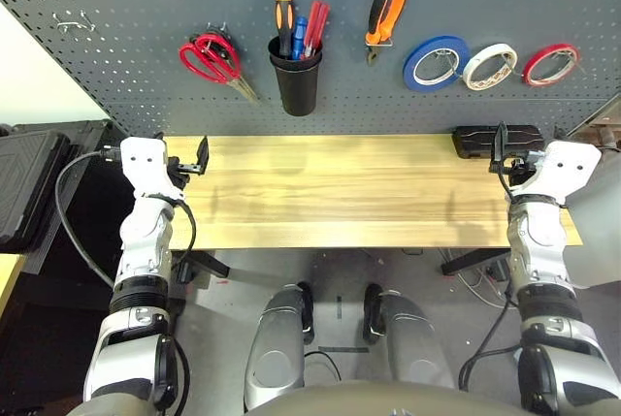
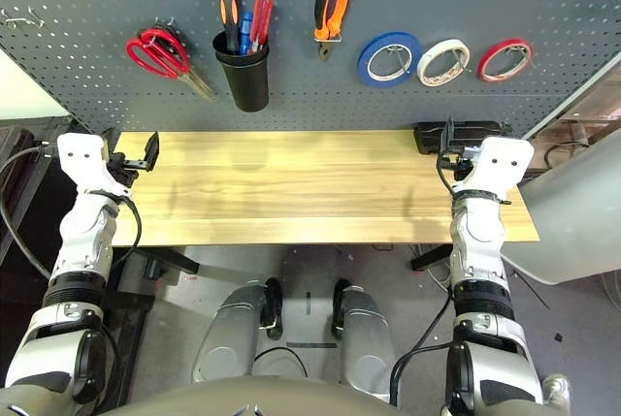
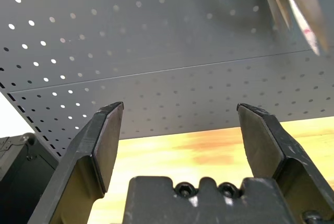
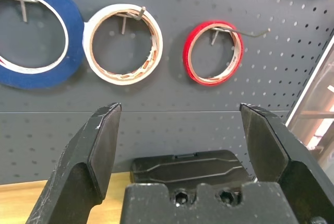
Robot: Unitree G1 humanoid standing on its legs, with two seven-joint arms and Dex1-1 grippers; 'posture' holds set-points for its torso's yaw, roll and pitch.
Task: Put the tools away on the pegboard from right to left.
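On the dark grey pegboard [image 1: 126,77] hang the red-handled scissors [image 1: 212,57], the orange-and-black pliers [image 1: 388,9] and the whitish tape roll [image 1: 490,65]. The orange-black screwdriver [image 1: 283,18] stands in the black cup [image 1: 296,81]. My left gripper [image 1: 199,156] hovers open and empty over the table's left end, below the scissors [image 3: 292,4]. At the table's right end my right gripper [image 4: 180,112] is also open and empty, facing the whitish roll [image 4: 123,44].
A blue tape roll [image 1: 436,62] and a red one [image 1: 550,63] flank the whitish roll. Blue and red screwdrivers [image 1: 309,30] share the cup. A flat black case [image 1: 490,140] lies at the back right of the wooden tabletop [image 1: 340,193]. Bare hooks [image 1: 73,20] sit upper left.
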